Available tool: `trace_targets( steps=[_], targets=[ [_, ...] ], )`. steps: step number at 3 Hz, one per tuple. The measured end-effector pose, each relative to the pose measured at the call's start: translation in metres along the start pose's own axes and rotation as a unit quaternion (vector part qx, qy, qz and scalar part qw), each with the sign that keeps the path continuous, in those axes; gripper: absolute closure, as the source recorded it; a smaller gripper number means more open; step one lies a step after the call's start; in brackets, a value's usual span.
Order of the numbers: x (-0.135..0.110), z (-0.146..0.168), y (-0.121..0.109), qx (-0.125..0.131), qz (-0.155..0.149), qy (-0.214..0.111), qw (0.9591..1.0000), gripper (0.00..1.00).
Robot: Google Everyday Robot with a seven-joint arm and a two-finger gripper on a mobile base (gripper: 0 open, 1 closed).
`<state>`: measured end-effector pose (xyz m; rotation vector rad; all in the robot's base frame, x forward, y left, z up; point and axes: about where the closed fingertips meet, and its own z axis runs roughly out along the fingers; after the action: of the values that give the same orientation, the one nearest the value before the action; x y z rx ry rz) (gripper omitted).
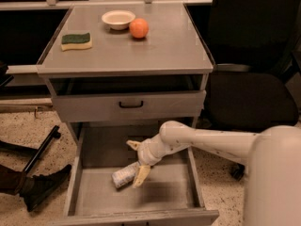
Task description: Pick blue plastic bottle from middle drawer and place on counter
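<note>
The blue plastic bottle (pixel 123 175) is laid on the middle drawer (pixel 94 192) floor; the gripper (pixel 137 160) is held spread apart just beside it.

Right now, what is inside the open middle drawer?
The blue plastic bottle lies on the middle drawer floor. The gripper hangs over it, jaws spread, one covering one end of the bottle. The drawer's rear is hidden beneath the upper drawer.

Smooth plastic pincer (pixel 134 164) inside the matt grey metal middle drawer (pixel 165 193).
</note>
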<state>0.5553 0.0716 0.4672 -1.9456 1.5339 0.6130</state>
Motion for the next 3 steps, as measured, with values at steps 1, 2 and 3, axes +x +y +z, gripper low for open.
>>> trace_targets(
  steps=[1,2,3],
  targets=[
    [0.011,0.062,0.017,-0.050,0.007,-0.048,0.9976,0.00],
    [0.019,0.093,0.030,-0.079,0.014,-0.070,0.9943,0.00],
    [0.021,0.097,0.033,-0.081,0.017,-0.071,0.9940,0.19]
  ],
)
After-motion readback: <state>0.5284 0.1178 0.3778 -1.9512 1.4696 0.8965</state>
